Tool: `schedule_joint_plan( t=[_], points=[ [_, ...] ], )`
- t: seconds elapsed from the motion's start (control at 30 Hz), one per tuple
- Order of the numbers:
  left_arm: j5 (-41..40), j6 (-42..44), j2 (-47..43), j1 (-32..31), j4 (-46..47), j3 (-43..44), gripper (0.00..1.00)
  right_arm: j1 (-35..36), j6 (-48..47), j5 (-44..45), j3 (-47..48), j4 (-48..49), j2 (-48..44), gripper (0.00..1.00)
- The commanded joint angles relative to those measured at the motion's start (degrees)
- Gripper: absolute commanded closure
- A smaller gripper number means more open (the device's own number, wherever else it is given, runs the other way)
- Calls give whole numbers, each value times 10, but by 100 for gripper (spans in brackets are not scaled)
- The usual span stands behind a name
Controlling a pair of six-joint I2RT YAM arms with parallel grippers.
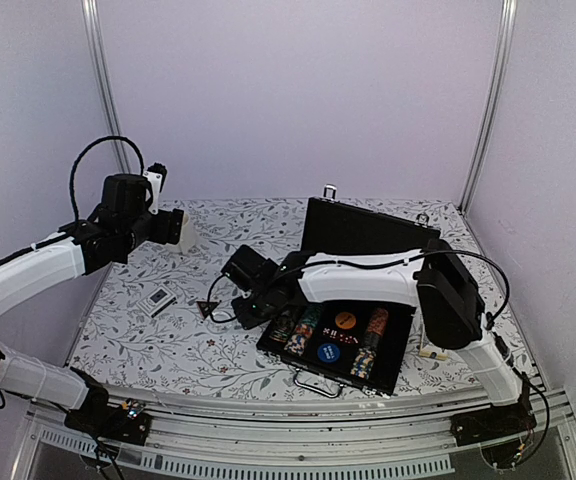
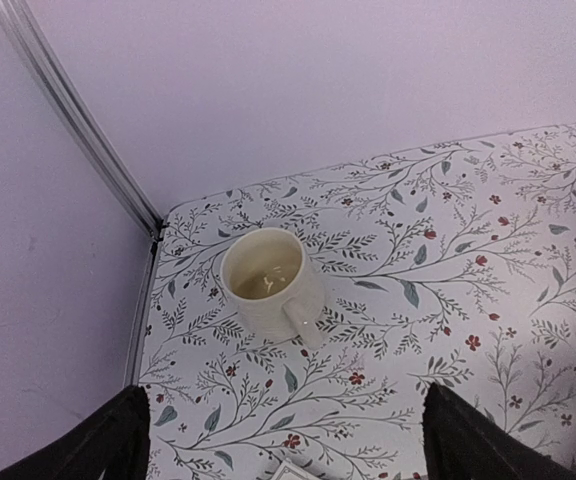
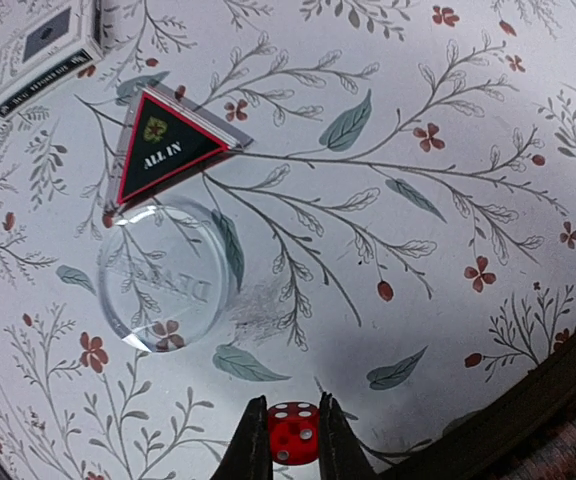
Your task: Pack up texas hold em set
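Red die (image 3: 293, 432) sits clenched between the right fingers (image 3: 256, 450), low at the bench (image 3: 448, 200), with the open briefcase (image 1: 368, 230) just to its right. That arm is far nearer, since the left fingers (image 2: 98, 440) hang spread wide above the cream mug (image 2: 268, 285).

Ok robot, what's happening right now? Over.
Right gripper shut on red die. Left gripper open, empty. Briefcase open, chips inside. Nothing in the way.
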Motion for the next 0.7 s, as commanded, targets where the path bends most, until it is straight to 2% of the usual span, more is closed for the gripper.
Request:
schedule_joint_plan(
  t=[0.0, 0.17, 0.43, 0.67],
  points=[
    [-1, 5, -7, -4, 3, 1, 5, 4, 6, -3, -28, 25, -92, 96],
    [0, 5, -11, -5, -1, 4, 5, 4, 39, -3, -119, 50, -187, 97],
    [-5, 5, -23, -9, -1, 3, 5, 4, 159, 26, -326, 56, -352, 98],
    [11, -1, -35, -11, -6, 8, 5, -4, 275, 61, -467, 56, -427, 98]
  ],
)
